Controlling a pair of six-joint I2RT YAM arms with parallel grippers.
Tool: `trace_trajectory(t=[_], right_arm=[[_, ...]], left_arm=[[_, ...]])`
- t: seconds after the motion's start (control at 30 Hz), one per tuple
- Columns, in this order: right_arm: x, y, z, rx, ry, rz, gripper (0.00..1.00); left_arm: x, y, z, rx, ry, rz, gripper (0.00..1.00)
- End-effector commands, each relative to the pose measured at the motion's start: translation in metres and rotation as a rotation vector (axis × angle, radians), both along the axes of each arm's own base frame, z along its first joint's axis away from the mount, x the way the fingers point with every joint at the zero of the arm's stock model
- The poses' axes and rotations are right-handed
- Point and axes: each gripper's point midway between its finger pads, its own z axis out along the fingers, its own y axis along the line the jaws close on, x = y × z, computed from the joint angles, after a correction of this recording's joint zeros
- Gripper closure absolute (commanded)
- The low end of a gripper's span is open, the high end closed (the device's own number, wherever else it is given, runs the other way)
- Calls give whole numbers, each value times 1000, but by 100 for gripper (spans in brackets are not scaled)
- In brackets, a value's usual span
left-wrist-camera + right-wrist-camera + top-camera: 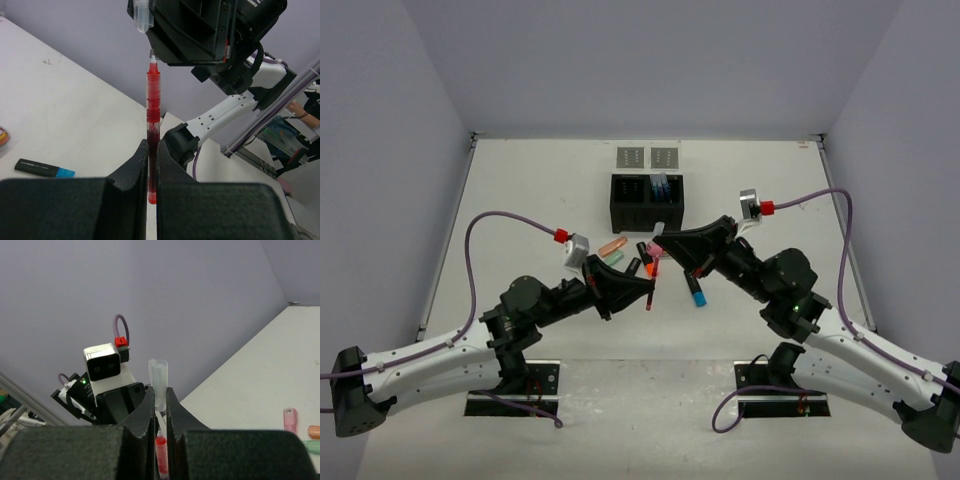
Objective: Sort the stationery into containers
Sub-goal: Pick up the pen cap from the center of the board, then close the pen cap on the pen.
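Clamped in the left gripper: thin translucent red pen, long axis upright across the jaws, white tip uppermost. Clamped in the right gripper, just beyond that tip and slightly off its line: small clear tubular cap. Coming move judged to hinge on bringing cap and tip coaxial.

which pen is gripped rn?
The red pen, clamped in the left gripper, tip at the clear cap in the right gripper. The rest sit on the table or in the black box.
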Motion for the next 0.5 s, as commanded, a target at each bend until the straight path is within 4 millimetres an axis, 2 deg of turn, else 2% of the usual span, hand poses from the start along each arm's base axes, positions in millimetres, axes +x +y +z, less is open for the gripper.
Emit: trace_trajectory(t=[0.0,0.1,0.47], right_arm=[[-17,-1,14,24,-66,60,100],[-19,-3,16,21,-81,60,100],[-12,1,12,-6,-70,42,100]], left_arm=[[9,6,10,-43,-24,63,100],[13,9,11,-37,-18,86,100],[7,8,16,-47,-28,58,100]])
